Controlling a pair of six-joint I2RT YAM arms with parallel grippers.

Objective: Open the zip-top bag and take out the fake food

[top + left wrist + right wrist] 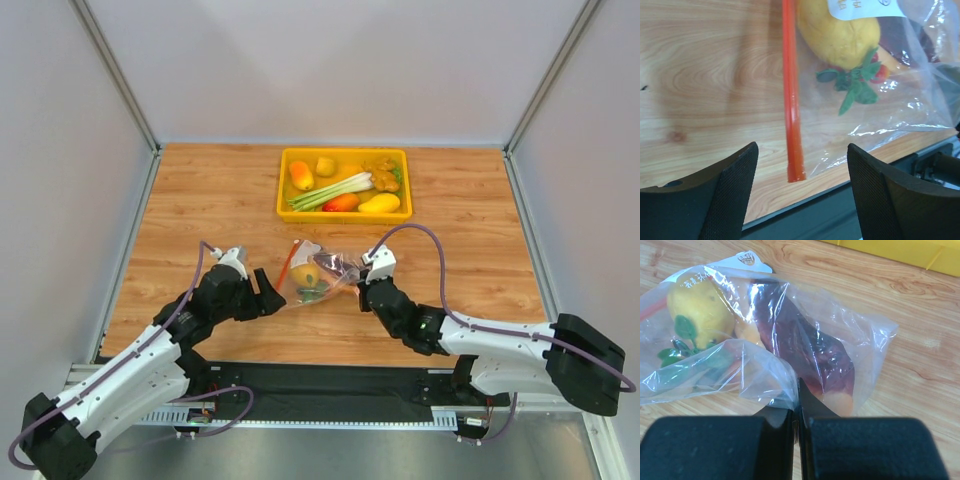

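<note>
Pinching the zip-top bag [320, 272] at mid-frame, the right gripper [796, 407] is clamped shut; the left gripper [801, 150] stands apart beside the zip strip [790, 90]. A hard tug could slip the thin plastic free.

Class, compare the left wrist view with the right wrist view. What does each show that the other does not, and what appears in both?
Only the left wrist view: the left gripper, open, with the red-orange zip strip ending between its jaws, not gripped. Only the right wrist view: the right gripper shut on a fold of the zip-top bag, the whole maroon meat slice, and an edge of the yellow tray. Both: the bag, the yellow fruit, the green leaves and the wooden table.
</note>
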